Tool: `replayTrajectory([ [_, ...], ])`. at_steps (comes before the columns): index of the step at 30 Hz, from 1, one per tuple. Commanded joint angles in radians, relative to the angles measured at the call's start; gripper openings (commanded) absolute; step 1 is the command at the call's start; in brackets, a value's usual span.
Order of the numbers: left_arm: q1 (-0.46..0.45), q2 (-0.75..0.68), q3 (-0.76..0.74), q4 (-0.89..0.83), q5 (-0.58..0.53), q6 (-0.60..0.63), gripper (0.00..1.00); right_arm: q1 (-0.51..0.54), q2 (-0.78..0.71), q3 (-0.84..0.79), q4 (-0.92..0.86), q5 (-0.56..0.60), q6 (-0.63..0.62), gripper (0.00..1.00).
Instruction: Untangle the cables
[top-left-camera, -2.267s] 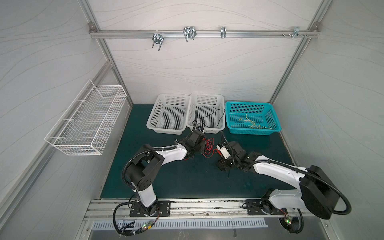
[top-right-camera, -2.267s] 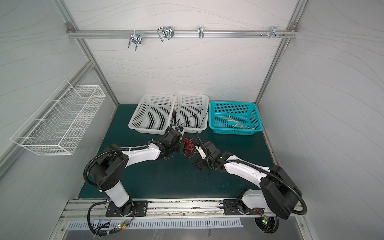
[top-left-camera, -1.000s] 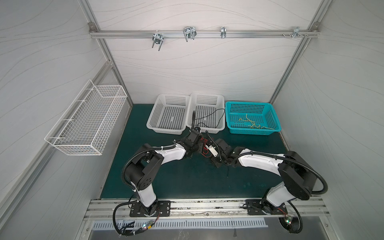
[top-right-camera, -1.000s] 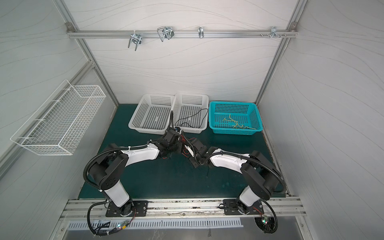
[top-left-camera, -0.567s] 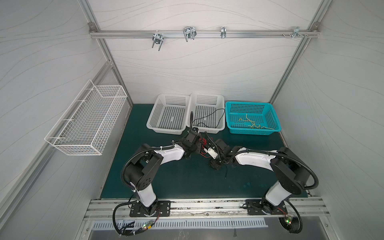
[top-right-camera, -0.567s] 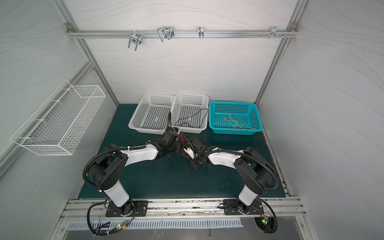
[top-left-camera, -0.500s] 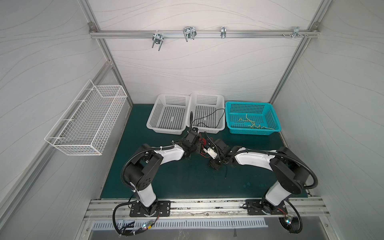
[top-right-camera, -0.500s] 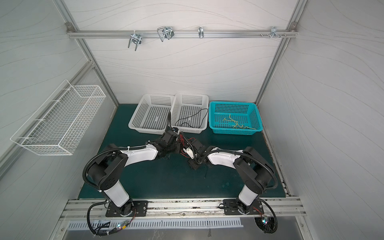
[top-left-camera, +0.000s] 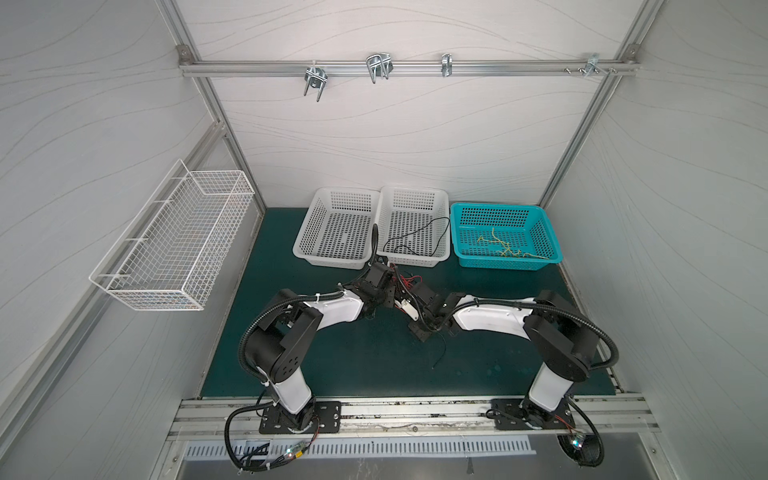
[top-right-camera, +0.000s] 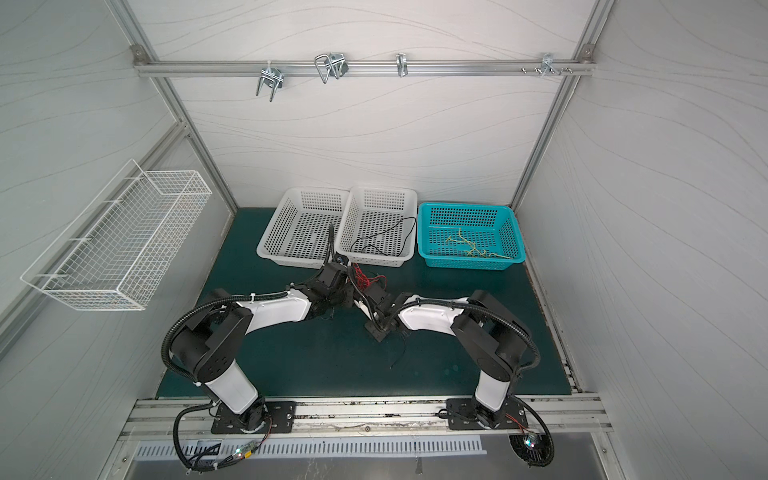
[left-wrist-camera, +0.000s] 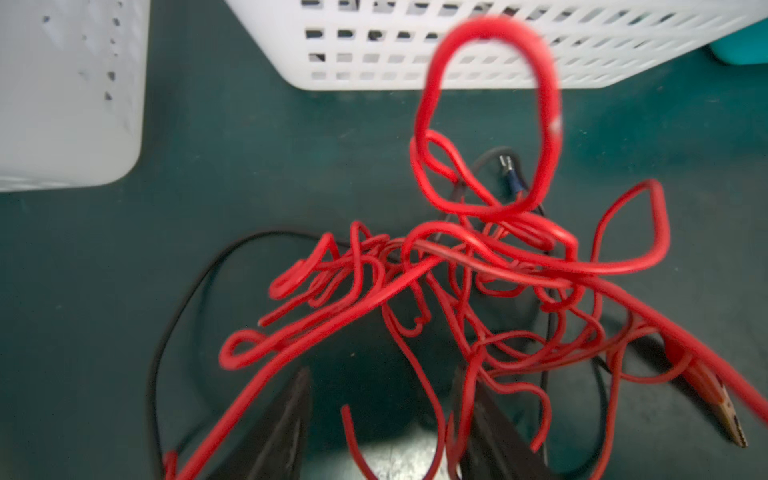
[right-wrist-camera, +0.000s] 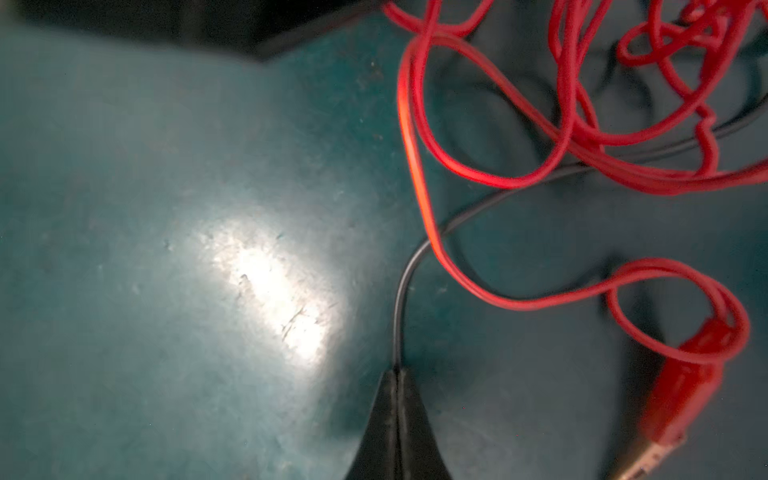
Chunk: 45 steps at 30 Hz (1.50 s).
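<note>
Now, by label:

Right gripper (right-wrist-camera: 398, 374): at the bottom centre of the right wrist view, jaws pressed together, clenched on the black cable (right-wrist-camera: 405, 274), which rises straight out of the tips and bends toward the upper right of that frame.

Left gripper (left-wrist-camera: 384, 415): at the bottom centre of the left wrist view, jaws standing apart; red strands pass across and through the gap, and I cannot tell whether any is gripped.

Red cable tangle (left-wrist-camera: 478, 270): fills the middle and right of the left wrist view, just above the left jaws, with one big loop rising toward the top of the frame; in a top view it shows as a small red knot (top-left-camera: 409, 281) at the frame's centre, between the two wrists.

Red clip (right-wrist-camera: 681, 399): lower right of the right wrist view, beside the closed tips, apart from them.

Green mat (top-left-camera: 365, 357): under both arms.

White basket (top-left-camera: 415, 230): upper centre in a top view, with a loose black wire (top-left-camera: 419, 241) inside.

Teal basket (top-left-camera: 505, 237): just right of it, holding yellowish wires (top-left-camera: 505, 249).
</note>
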Motion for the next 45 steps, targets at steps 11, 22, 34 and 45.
replayTrajectory([
  [11,-0.013,-0.021,0.011,0.050,0.011,-0.014,0.56,0.005,-0.204,0.006,0.036,-0.161,-0.057,0.00],
  [22,-0.014,-0.023,0.012,0.055,0.014,-0.018,0.56,-0.076,-0.430,-0.012,0.096,-0.237,-0.021,0.00],
  [34,-0.006,-0.046,0.011,0.043,-0.001,0.000,0.58,-0.172,-0.580,0.063,0.174,-0.248,0.028,0.00],
  [45,-0.001,-0.102,-0.033,0.057,-0.004,-0.002,0.61,-0.228,-0.457,0.314,0.042,-0.226,-0.046,0.00],
])
